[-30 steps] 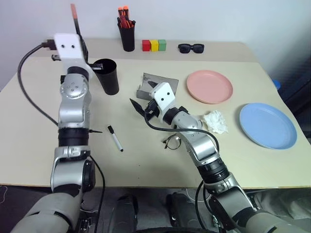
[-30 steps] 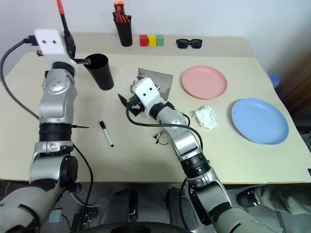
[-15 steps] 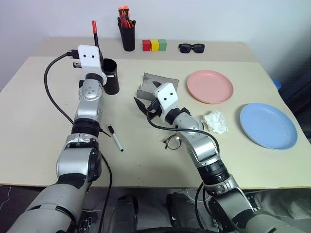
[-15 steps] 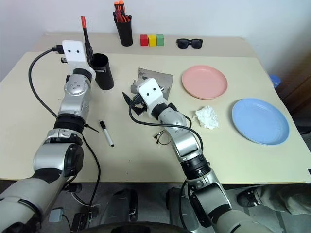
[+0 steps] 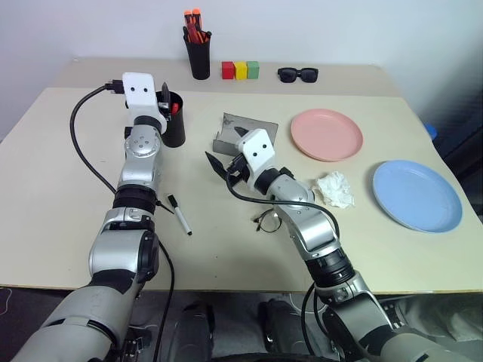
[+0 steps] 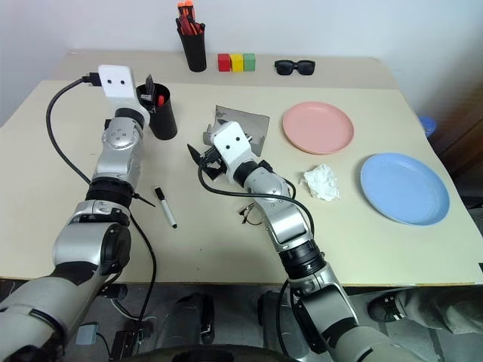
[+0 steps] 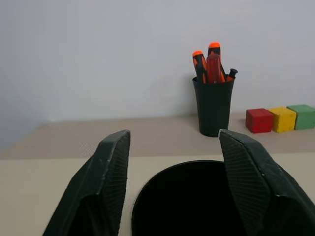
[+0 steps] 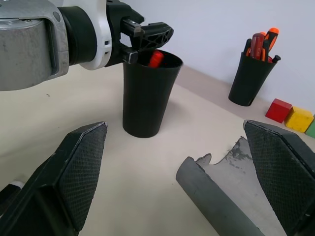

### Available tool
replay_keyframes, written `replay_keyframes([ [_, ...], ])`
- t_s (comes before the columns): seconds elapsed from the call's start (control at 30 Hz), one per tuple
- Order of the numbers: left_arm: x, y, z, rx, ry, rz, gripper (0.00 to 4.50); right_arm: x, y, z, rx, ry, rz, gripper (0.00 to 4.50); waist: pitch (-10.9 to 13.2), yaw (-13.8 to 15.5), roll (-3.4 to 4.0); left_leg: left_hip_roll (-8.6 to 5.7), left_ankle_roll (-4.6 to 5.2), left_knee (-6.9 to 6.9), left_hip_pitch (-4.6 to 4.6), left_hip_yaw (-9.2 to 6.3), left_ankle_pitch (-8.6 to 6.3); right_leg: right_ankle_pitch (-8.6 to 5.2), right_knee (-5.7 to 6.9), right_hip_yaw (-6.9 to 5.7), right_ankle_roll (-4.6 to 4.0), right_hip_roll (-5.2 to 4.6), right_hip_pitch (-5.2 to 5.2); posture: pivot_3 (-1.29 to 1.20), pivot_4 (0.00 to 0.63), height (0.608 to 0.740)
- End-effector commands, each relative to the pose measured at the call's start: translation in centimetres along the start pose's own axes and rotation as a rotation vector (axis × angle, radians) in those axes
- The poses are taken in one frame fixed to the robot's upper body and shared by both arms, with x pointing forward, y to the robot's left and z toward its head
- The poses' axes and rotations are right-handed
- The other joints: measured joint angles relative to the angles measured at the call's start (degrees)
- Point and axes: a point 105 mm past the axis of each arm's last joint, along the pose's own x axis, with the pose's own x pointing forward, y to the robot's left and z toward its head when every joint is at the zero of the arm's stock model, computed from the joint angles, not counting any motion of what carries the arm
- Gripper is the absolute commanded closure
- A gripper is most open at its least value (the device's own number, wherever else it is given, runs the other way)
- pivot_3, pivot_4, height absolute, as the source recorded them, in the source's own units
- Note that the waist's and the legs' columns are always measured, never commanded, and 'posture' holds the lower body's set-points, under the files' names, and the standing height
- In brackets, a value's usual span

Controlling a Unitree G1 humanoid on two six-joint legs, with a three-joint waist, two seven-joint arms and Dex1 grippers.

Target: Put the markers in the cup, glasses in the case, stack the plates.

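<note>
My left gripper hangs open just over the rim of the black cup, nothing between its fingers. The red marker stands inside the cup with its tip showing above the rim. The white marker with a black cap lies on the table near the left arm. My right gripper is open and empty beside the grey case, which lies open. The wire-frame glasses lie partly under the right forearm. The pink plate and the blue plate lie apart on the right.
A crumpled white tissue lies in front of the pink plate, left of the blue plate. Along the back edge stand a small black pot with orange-handled screwdrivers, three coloured blocks and black sunglasses. A black cable loops off the left wrist.
The left gripper came down over the cup with the red marker held upright, then opened; the marker now stands in the cup. The right arm stayed put.
</note>
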Motion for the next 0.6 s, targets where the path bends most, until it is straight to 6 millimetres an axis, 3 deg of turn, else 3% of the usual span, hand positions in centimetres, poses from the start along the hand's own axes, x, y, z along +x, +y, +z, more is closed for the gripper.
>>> replay_keyframes([
  [0.03,0.2,1.3,3.9,-0.033,-0.144,0.038,1.58,0.3,-0.1,1.5,-0.011,-0.056,0.008,0.0,0.0,-0.04,0.0,0.0,0.0,0.0,0.0,0.0,0.0,0.0,0.0,0.0,0.0,0.0,0.0,0.0,0.15,0.722],
  [0.17,-1.4,2.6,6.5,-0.043,-0.18,0.035,1.58,-0.3,-1.0,1.1,-0.036,-0.04,0.024,0.0,0.0,-0.25,0.01,0.01,0.0,-0.01,0.0,0.0,0.0,0.0,0.01,0.0,0.0,0.0,0.0,0.0,0.15,0.722],
  [0.27,-3.9,2.7,6.6,-0.016,-0.08,0.01,1.58,-1.5,-1.7,0.3,-0.066,-0.006,0.076,0.0,0.01,-0.19,0.01,0.03,-0.01,0.0,0.0,0.0,0.0,0.0,0.04,0.01,0.0,0.0,0.0,0.0,0.15,0.722],
  [0.3,-4.8,2.7,5.7,-0.002,0.007,0.006,1.58,-2.0,-1.8,0.0,-0.073,0.011,0.116,0.0,0.0,-0.17,0.01,0.03,-0.01,0.0,0.01,0.0,0.0,0.0,0.04,0.01,0.01,-0.01,0.02,0.0,0.15,0.722],
  [0.4,-8.2,2.3,2.7,0.037,0.3,0.006,0.26,-4.0,-1.6,-0.8,-0.097,0.062,0.256,0.0,0.0,0.11,0.01,0.02,-0.01,0.05,0.03,-0.07,0.0,-0.01,0.06,-0.02,0.02,-0.01,0.08,0.0,0.15,0.722],
  [0.43,-9.2,2.0,2.0,0.025,0.377,0.001,0.07,-4.5,-1.7,-1.0,-0.103,0.077,0.283,0.0,0.0,0.09,0.0,0.01,0.0,0.06,0.04,-0.09,0.0,-0.01,0.07,-0.02,0.02,-0.01,0.1,0.0,0.15,0.722],
  [0.53,-13.2,0.2,0.0,-0.019,0.645,-0.024,0.07,-5.9,-2.9,-2.0,-0.118,0.138,0.322,0.0,0.01,0.03,-0.01,-0.01,0.0,0.12,0.04,-0.16,0.0,-0.01,0.07,-0.04,0.02,0.0,0.13,0.0,0.15,0.722],
  [0.6,-15.2,0.0,-1.7,0.008,0.751,-0.02,0.07,-6.1,-3.3,-2.4,-0.129,0.156,0.334,0.0,0.01,-0.13,-0.02,-0.03,0.01,0.11,0.05,-0.19,-0.01,-0.02,0.06,-0.03,0.02,0.0,0.14,0.0,0.15,0.722],
])
